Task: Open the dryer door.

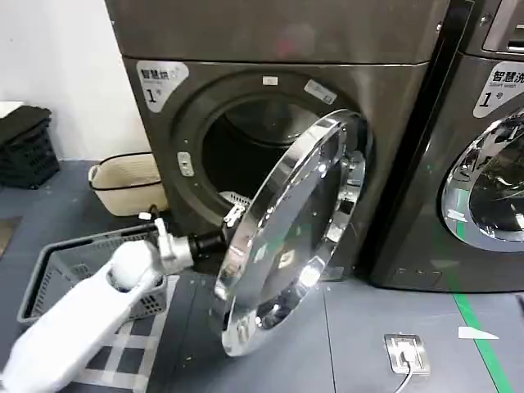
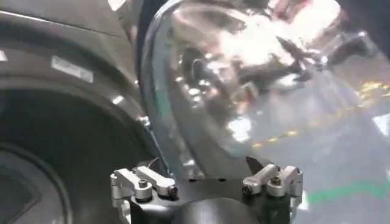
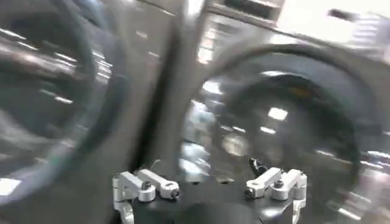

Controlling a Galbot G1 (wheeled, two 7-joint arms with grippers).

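Note:
The dryer [image 1: 164,155] is a dark grey front-loader with its round drum opening [image 1: 246,147] exposed. The dryer door [image 1: 286,237], chrome-rimmed, stands swung about halfway out, hinged on the right. My left gripper [image 1: 223,237] is at the door's free edge, partly hidden behind the rim. In the left wrist view the left gripper [image 2: 207,176] is open, with the door's shiny rim [image 2: 244,79] just ahead and the dark drum [image 2: 55,152] beside it. My right gripper [image 3: 210,176] is open and holds nothing, facing blurred grey machine fronts.
A second grey machine [image 1: 483,164] stands right of the dryer. A grey laundry basket [image 1: 74,270] sits on the floor under my left arm, with a cream basket [image 1: 123,180] and black crates [image 1: 29,147] behind. A floor socket plate [image 1: 407,352] and green tape [image 1: 483,336] lie front right.

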